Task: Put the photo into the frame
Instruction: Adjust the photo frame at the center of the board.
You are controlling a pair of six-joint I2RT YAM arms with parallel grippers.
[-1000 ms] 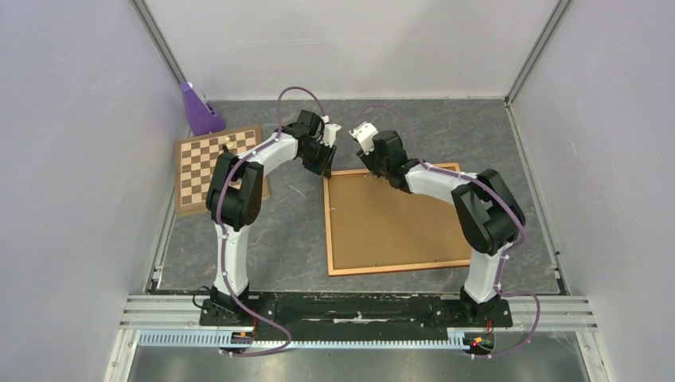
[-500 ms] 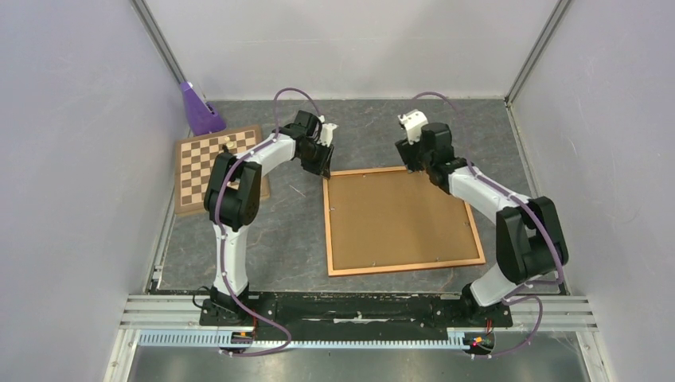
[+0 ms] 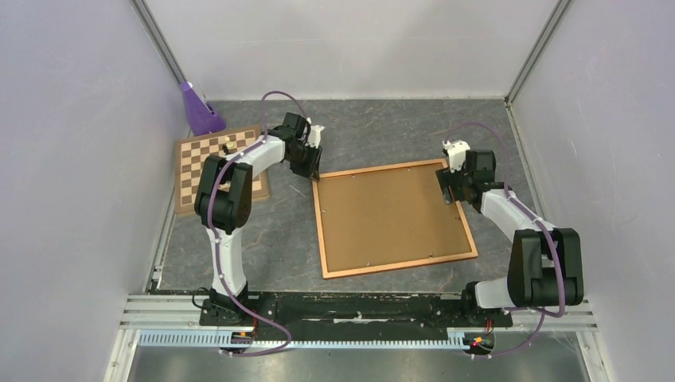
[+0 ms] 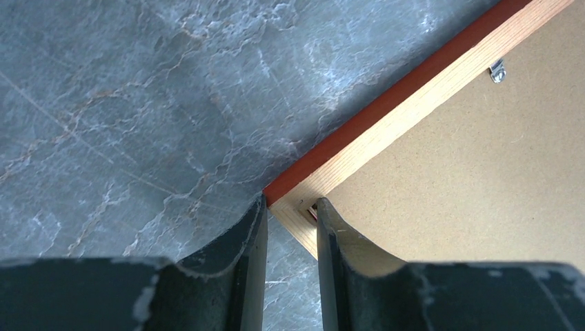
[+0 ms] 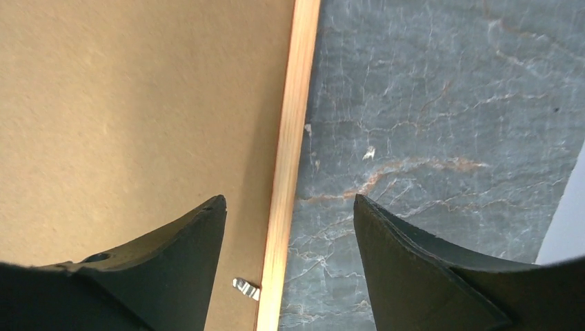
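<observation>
The frame, thin orange-brown wood, lies back side up on the grey table with a brown hardboard backing panel inside it. The photo is hidden. My left gripper is at the frame's far left corner. In the left wrist view it is shut on that corner of the frame. My right gripper hovers at the far right corner. In the right wrist view it is open, and its jaws straddle the right rail of the frame without touching it.
A checkered chessboard with a small piece on it lies at the far left, just behind my left arm. A purple object stands in the far left corner. Walls close in on both sides. A metal clip sits on the backing.
My right gripper has travelled right along the far rail to the far right corner and opened. The left gripper has pulled its corner left, turning the frame slightly.
</observation>
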